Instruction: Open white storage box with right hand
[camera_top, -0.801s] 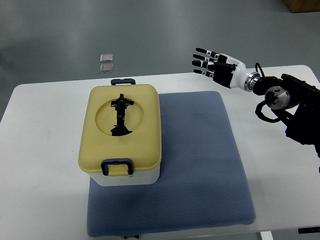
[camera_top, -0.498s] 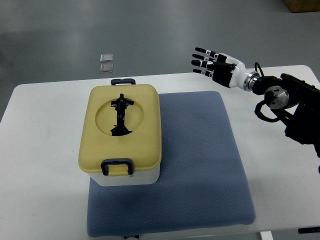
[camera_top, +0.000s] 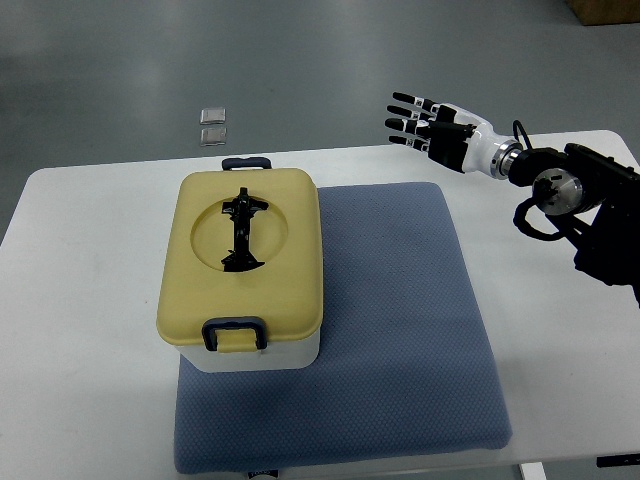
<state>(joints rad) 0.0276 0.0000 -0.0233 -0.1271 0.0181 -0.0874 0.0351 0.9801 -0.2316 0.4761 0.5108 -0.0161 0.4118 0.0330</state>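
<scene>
Hovering right hand (camera_top: 432, 128) over table's far edge, fingers spread, holding nothing; box (camera_top: 240, 268) on left of blue mat (camera_top: 400, 330), well apart; lid closed, both latches down; opening not yet begun.

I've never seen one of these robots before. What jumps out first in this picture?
Probably the white storage box with its big yellow lid, sitting shut on the left part of a blue-grey mat on a white table; a black folding handle lies in the lid's round recess. Next, the robot's right hand at upper right, fingers spread, hovering above the table's far edge, well clear of the box.
</scene>
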